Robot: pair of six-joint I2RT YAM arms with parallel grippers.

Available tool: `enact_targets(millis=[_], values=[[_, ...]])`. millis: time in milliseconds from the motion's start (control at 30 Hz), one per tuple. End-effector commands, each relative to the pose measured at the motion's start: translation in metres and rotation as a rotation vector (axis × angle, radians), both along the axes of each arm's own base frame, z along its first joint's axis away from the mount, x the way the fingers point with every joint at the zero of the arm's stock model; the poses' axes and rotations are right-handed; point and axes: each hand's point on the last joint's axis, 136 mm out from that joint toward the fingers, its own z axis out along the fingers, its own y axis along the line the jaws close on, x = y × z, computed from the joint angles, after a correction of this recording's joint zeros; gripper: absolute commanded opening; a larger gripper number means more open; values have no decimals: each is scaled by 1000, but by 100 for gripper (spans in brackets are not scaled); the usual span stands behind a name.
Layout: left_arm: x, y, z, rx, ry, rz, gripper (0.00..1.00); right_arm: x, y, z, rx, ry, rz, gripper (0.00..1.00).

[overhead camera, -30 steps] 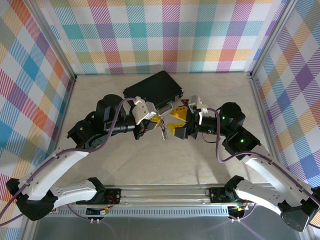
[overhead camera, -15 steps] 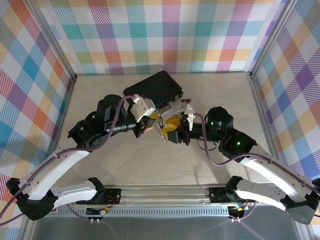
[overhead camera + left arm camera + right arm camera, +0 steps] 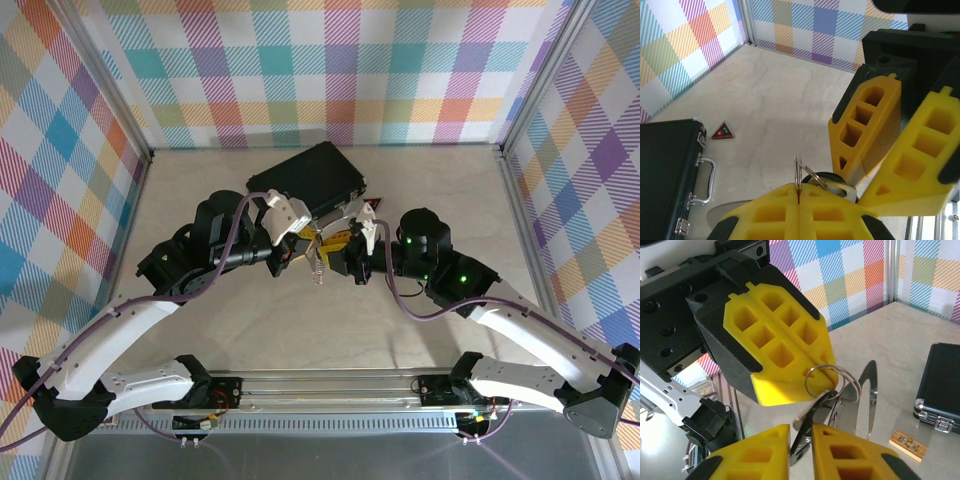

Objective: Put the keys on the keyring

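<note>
My left gripper (image 3: 799, 192) is shut on the keyring (image 3: 798, 172), a thin wire ring standing edge-on between its yellow fingers; from above it sits at table centre (image 3: 305, 244). In the right wrist view the keyring (image 3: 828, 366) pokes out of the left fingers (image 3: 785, 355), and a flat silvery loop (image 3: 869, 390) hangs behind it. A key with a dark black head (image 3: 815, 412) hangs from the ring. My right gripper (image 3: 801, 432) is part open around that key, facing the left gripper (image 3: 338, 256). The key (image 3: 834, 180) also sits beside the right fingers (image 3: 867, 127).
A black case (image 3: 318, 176) with a silver handle (image 3: 707, 180) lies just behind the grippers. A red-and-black triangle (image 3: 722, 131) lies beside it. A small tan wooden block (image 3: 910, 444) rests on the table near the case corner (image 3: 940, 385). Checked walls surround the table.
The right arm has swung left and in toward the left gripper. Its jaws have gone from half open to slightly open round the dark-headed key. The left gripper has stayed put.
</note>
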Motion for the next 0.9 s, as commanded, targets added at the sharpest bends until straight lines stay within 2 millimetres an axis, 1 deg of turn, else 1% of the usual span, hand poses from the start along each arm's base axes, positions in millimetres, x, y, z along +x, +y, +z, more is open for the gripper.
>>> enact_targets(millis=[0,67,133,200,233,367,467,533,667,700,767,800,833,867], values=[[-9,0,11,-40,-13,-27,0,-2,3,23,51,-37,9,13],[-10,0,8,-33,-10,-26,0,-4,5,24,50,-35,18,14],[-10,1,9,-34,-13,-28,0,-5,5,23,45,-33,23,19],[-11,1,9,-36,-12,-30,0,-4,7,21,41,-28,18,27],[-11,0,7,-35,-9,-31,0,-3,7,21,40,-27,18,29],[-12,1,8,-33,-11,-32,0,-4,9,23,47,-28,20,31],[-12,1,7,-31,-8,-33,0,-1,10,23,48,-32,5,29],[-13,1,7,-30,-9,-36,0,0,10,23,48,-32,1,24],[-15,3,6,-30,-8,-36,0,2,13,23,37,-25,0,11],[-15,3,5,-28,-6,-35,0,2,13,24,36,-25,-3,10],[-15,4,5,-25,-6,-38,0,2,13,25,38,-26,-5,10],[-16,4,5,-25,-7,-39,0,2,13,25,39,-27,-4,12],[-16,5,5,-23,-10,-39,0,1,14,26,41,-29,-1,15],[-16,5,4,-20,-10,-39,0,0,14,26,41,-30,2,20]])
